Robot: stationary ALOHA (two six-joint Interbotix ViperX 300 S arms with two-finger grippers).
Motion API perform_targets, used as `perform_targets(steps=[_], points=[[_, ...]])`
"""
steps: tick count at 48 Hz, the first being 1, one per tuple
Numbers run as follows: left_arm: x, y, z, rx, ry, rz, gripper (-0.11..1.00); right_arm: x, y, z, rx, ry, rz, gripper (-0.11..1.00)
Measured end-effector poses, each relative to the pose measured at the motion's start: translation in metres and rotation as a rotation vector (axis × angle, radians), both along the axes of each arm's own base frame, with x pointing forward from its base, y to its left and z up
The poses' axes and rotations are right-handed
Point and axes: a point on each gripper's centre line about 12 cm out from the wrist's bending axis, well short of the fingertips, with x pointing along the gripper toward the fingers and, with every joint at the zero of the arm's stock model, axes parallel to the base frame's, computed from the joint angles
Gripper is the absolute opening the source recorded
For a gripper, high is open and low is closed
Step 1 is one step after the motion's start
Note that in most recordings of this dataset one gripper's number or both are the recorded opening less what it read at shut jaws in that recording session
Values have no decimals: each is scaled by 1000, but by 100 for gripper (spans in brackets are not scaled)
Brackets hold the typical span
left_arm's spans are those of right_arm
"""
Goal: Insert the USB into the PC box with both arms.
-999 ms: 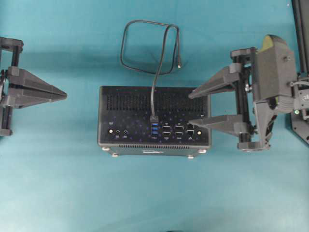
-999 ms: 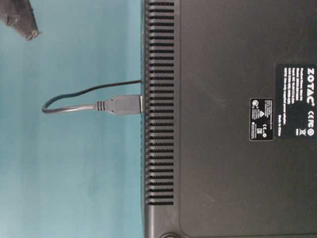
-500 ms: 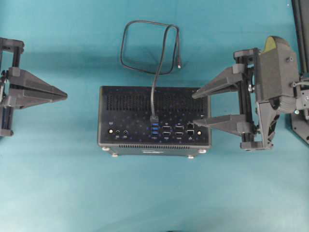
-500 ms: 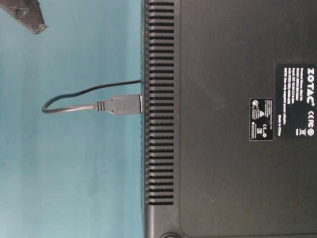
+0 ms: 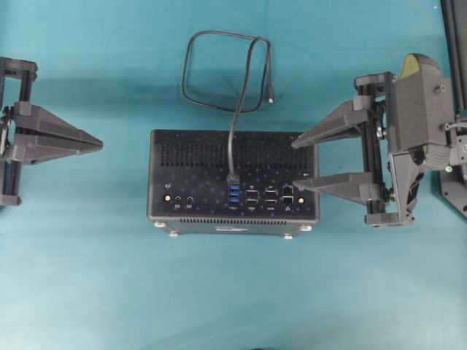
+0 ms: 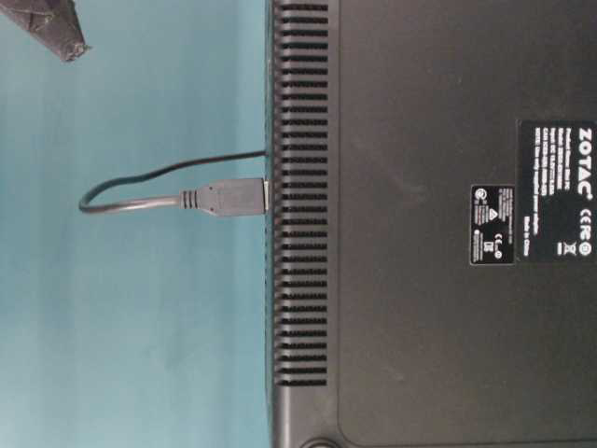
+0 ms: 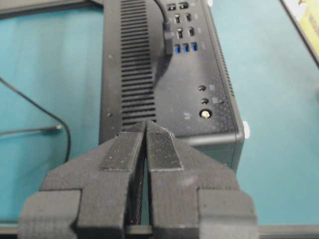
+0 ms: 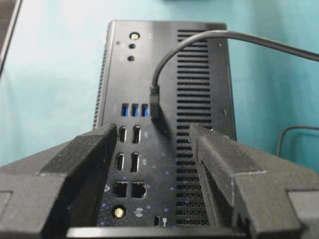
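Note:
The PC box (image 5: 197,171) lies mid-table, port face up. The USB plug (image 5: 233,179) stands in the socket just above the blue ports, and its thin cable (image 5: 219,69) loops behind the box to a metallic tip (image 5: 271,98). My left gripper (image 5: 98,142) is shut and empty, well left of the box. My right gripper (image 5: 298,164) is open, its fingertips over the box's right end with nothing between them. The right wrist view has the plug (image 8: 155,102) seated ahead of the open right gripper (image 8: 153,128). From table level the plug (image 6: 229,198) meets the box (image 6: 420,280).
A teal cloth (image 5: 233,292) covers the table. A black frame (image 5: 454,44) runs along the right edge behind the right arm. One black fingertip (image 6: 61,37) shows at the top left of the table-level view.
My right gripper has drawn back a little to the right, still open. The left gripper, the box and the plugged cable have not moved.

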Motion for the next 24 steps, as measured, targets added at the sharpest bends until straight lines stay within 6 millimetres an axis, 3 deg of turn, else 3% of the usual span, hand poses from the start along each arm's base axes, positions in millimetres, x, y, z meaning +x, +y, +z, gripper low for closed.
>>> perform_targets(steps=[24], points=[[3,0,-4,0,17,0,0,0,0,-1,-4,4,0,66]])
